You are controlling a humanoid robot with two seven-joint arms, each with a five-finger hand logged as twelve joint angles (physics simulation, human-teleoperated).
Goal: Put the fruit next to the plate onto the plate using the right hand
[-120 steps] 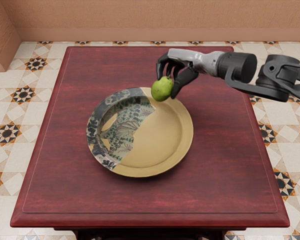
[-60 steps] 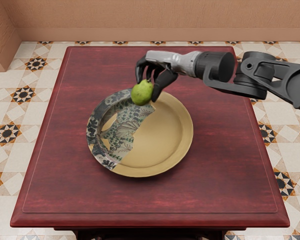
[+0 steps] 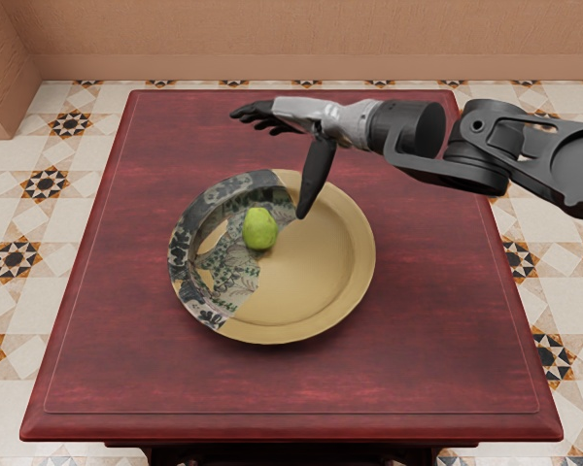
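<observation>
The right hand (image 3: 293, 118), at upper centre, is spread wide and holds nothing. The green fruit (image 3: 259, 228) lies apart from it on the plate (image 3: 355, 286). Its arm is cut off at the right edge.

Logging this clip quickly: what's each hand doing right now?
Right hand: open, fingers spread, holding nothing; the green fruit lies on the plate.
Left hand: not in view.

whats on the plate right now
A green fruit lies on the plate, on its patterned part, clear of the open right hand. The patch beneath it is covered.
</observation>
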